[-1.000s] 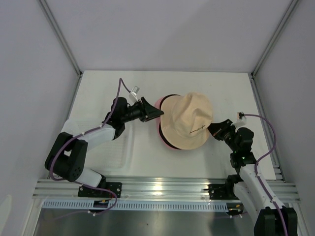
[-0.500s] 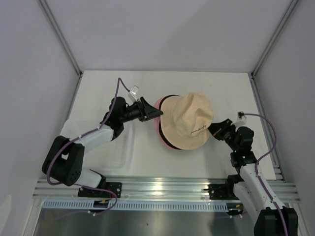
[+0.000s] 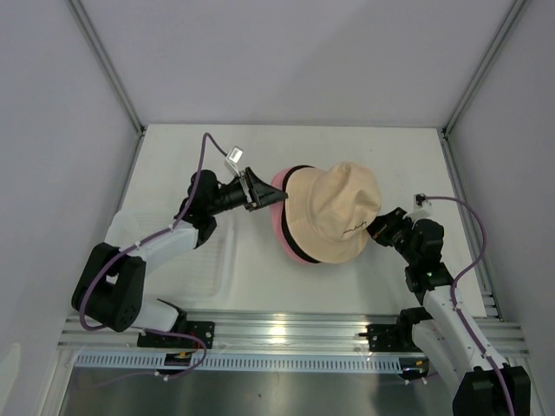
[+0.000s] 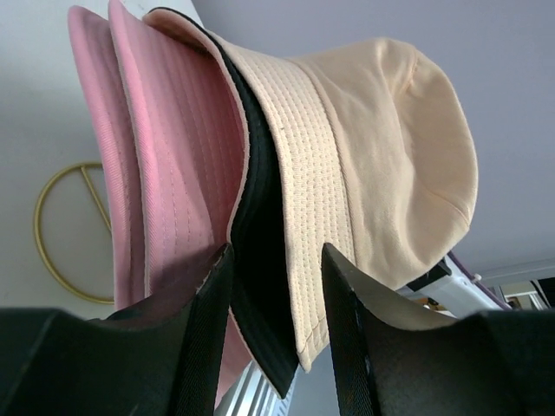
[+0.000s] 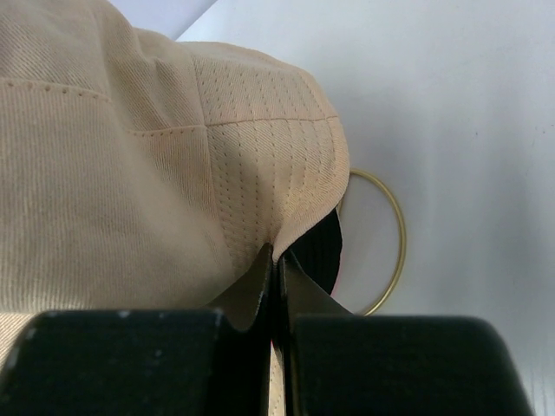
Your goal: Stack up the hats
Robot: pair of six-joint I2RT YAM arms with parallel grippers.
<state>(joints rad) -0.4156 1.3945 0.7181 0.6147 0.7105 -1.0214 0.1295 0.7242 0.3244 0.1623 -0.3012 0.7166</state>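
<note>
You are near the end of this one, as far as the views show: the hats sit in a single pile at the middle of the table (image 3: 217, 156), and no hat shows apart from it; the pink hats (image 4: 165, 173) are at the bottom, two pink brims showing one against the other in the left wrist view; the black hat (image 4: 260, 260) lies on them, and the beige hat (image 3: 334, 212) is on top. The pile is not yet square, though: from above the beige crown sits shifted toward your right arm, so the pink and black brims peek out on the left side only. Your right gripper (image 5: 276, 260) has its jaws pressed together on the edge of the beige brim, pinching the cloth at the very tips; the black brim shows just beneath that fold. Your left gripper (image 4: 277, 256) stands with its jaws partly spread at the opposite side of the pile; the black brim edge runs into the gap between the fingers and the pink brims lie beside the outer finger, but nothing looks clamped there. What is left, in my judgement, is small: ease the beige hat back over the others so the brims line up, let the right pinch go, and draw both arms away without dragging the soft cloth askew.
</note>
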